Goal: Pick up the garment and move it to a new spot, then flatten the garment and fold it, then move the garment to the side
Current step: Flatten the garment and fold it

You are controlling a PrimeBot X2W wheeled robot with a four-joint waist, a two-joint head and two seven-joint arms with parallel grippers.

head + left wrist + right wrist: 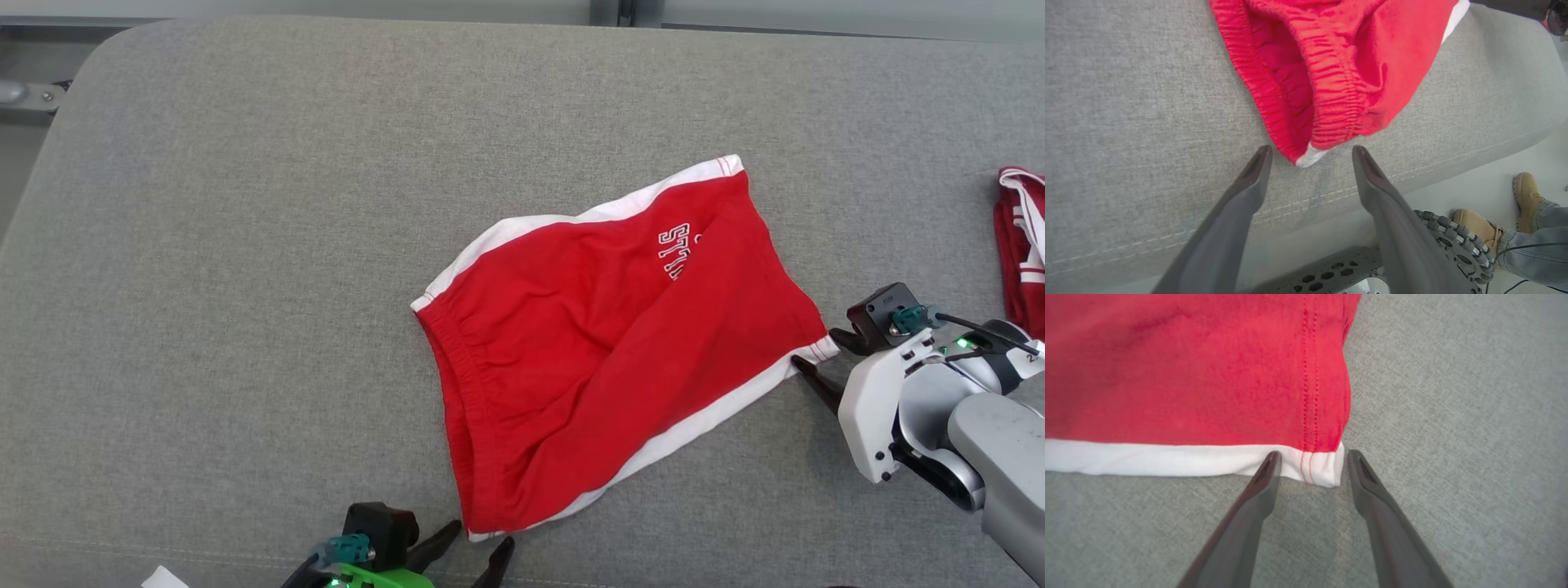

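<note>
Left pincer point(1310, 152) wide open near shorts point(604, 343); right pincer point(1313, 456) open, straddling hem corner point(1327, 473)

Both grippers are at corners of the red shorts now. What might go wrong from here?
The right gripper straddles only the tip of the white hem corner; a shallow bite may slip or catch one layer of the shorts.
The open left gripper barely brackets the waistband corner, so closing may miss it or pinch the cushion.
Another red garment lies at the right; dragging there could tangle them.
</note>
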